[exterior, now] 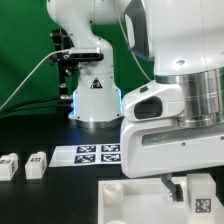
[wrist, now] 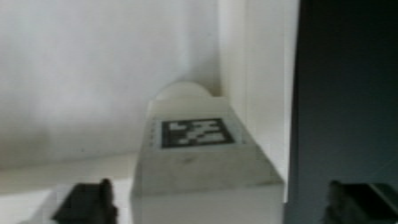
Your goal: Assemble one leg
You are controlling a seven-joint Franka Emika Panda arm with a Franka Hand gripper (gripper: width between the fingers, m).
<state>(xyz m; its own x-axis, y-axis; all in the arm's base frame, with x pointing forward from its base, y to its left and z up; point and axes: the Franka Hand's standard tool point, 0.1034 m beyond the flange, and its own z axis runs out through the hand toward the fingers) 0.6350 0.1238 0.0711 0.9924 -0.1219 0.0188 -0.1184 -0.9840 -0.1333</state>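
Note:
A white leg (wrist: 199, 150) with a black-and-white square marker on its face stands on end on the large white tray-like piece (wrist: 71, 90), near that piece's edge. My gripper (wrist: 222, 202) is open. Its dark fingers (wrist: 86, 202) stand on either side of the leg with a gap on each side, not touching it. In the exterior view the gripper (exterior: 175, 180) hangs low over the tray-like piece (exterior: 125, 200) at the lower right, and the leg (exterior: 179, 190) shows just under it. Two more legs (exterior: 10, 165) (exterior: 36, 163) lie on the black table at the left.
The marker board (exterior: 98, 153) lies on the table in front of the arm's white base (exterior: 95, 95). The arm's wrist (exterior: 175, 105) fills the exterior view's right. Cables run from the base to the left. A green backdrop is behind.

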